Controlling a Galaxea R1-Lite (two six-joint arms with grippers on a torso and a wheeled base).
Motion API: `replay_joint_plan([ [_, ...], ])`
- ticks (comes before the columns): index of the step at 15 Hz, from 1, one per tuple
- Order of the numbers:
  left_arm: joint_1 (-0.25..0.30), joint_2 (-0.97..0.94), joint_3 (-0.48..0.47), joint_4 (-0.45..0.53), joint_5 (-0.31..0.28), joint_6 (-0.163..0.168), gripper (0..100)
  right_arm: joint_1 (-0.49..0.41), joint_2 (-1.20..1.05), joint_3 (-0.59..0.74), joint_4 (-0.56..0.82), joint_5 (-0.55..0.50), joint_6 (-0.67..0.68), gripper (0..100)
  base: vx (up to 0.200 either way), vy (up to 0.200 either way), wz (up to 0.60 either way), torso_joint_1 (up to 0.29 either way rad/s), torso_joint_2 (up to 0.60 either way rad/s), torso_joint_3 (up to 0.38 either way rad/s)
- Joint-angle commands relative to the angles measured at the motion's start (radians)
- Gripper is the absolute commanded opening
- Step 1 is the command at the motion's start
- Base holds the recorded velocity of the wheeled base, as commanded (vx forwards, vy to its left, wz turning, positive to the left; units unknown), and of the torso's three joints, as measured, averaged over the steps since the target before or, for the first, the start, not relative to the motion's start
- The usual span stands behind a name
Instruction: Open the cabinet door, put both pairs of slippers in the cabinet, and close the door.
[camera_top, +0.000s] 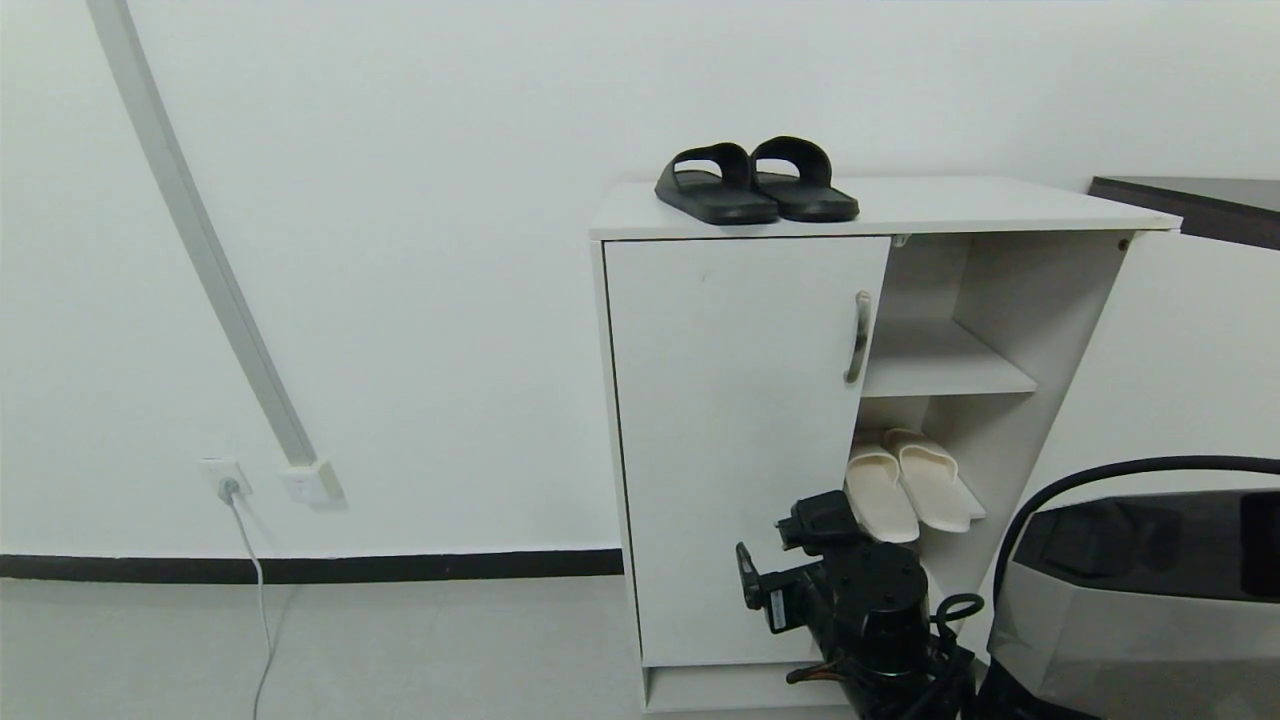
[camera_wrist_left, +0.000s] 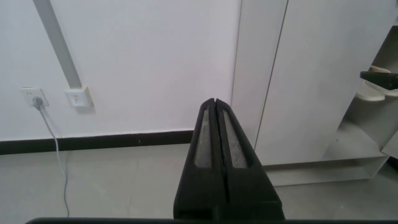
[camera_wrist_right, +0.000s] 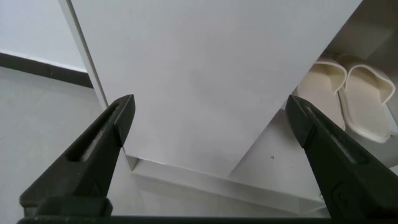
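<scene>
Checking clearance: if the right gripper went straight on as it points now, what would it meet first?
Probably the closed cabinet door, low on its panel, which sits between the fingers of the open right gripper. The cream slippers lie off to one side; the gap is hard to judge.

Head camera up high, facing wall (camera_top: 400, 250), cabinet (camera_top: 745, 450) at middle range. Left wrist camera low, off to cabinet's side, shares wall socket (camera_wrist_left: 32, 96) with head. Right wrist camera tight on foot of closed door (camera_wrist_right: 199, 81), shares beige slippers (camera_wrist_right: 348, 93) with head.

One slipper pair (camera_top: 757, 185) atop cabinet (camera_top: 1000, 205); other pair (camera_top: 910, 487) inside
</scene>
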Motion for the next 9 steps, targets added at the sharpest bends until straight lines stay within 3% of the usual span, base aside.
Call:
replay_joint_plan([
  [1, 0.0, 0.001, 0.0, 0.0, 0.0, 0.0, 0, 0.0, 0.003, -0.001, -0.001, 0.0, 0.0, 100, 0.0, 0.0, 0.0, 0.032, -0.2, -0.173],
  [9, 0.0, 0.001, 0.0, 0.0, 0.0, -0.002, 0, 0.002, 0.003, 0.001, -0.001, 0.0, 0.0, 100, 0.0, 0.0, 0.0, 0.097, -0.41, -0.316],
])
